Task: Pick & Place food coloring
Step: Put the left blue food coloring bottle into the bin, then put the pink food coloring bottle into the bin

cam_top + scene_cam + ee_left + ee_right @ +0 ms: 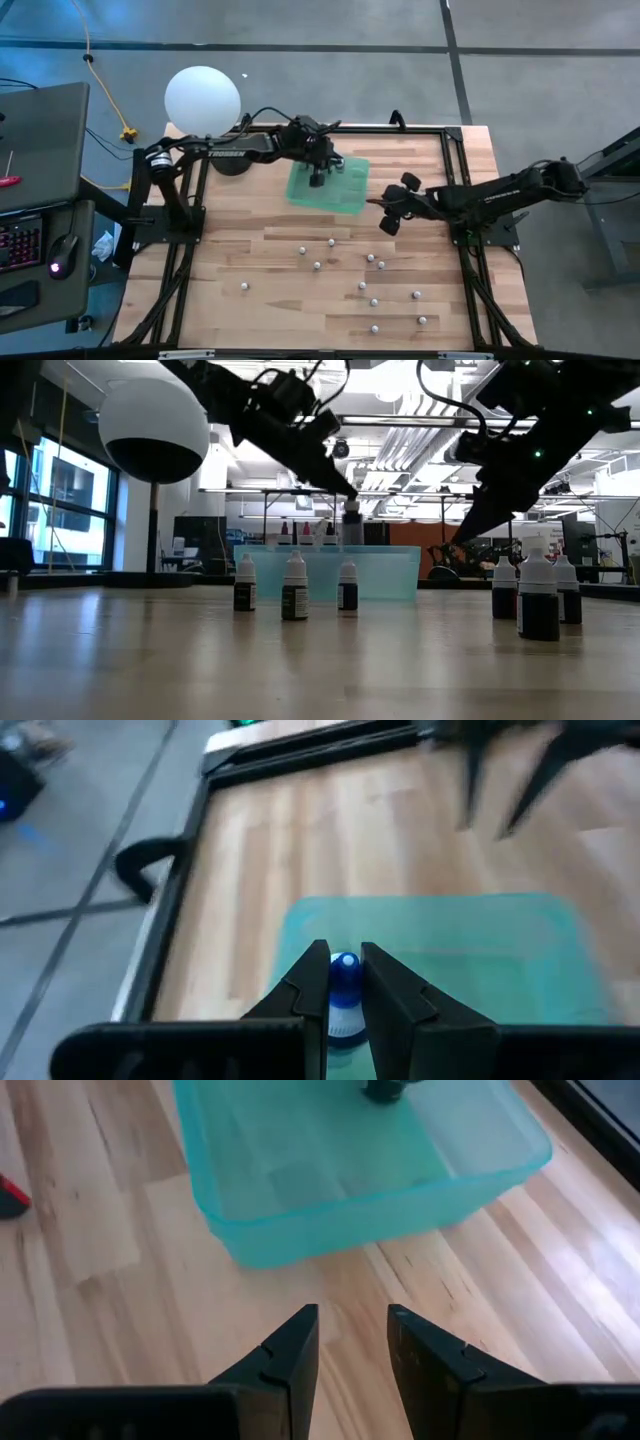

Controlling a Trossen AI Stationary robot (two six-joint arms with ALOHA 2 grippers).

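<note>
A small food coloring bottle with a blue cap [345, 968] is between the fingers of my left gripper [318, 178], which is shut on it above the translucent green bin [330, 185] at the table's far middle. In the low view the bottle [352, 528] hangs just above the bin's rim [300, 550]. My right gripper [352, 1342] stands open just right of the bin [350, 1200], above bare wood, with nothing between its fingers. Several more food coloring bottles [331, 241] stand upright on the table's near half [294, 588]. My left gripper pinches the bottle at its blue cap and neck [346, 982] between its two fingers [308, 982]. The fingers come slanting down from the table's left. The bottle hangs upright below them, lifted clear over the bin.
A large white globe [202, 98] stands off the table's far left corner. Black frame rails [455, 180] run along the table's edges. Bare wood lies between the bin and the scattered bottles [374, 301]. A keyboard and mouse [62, 245] sit on a desk at the left.
</note>
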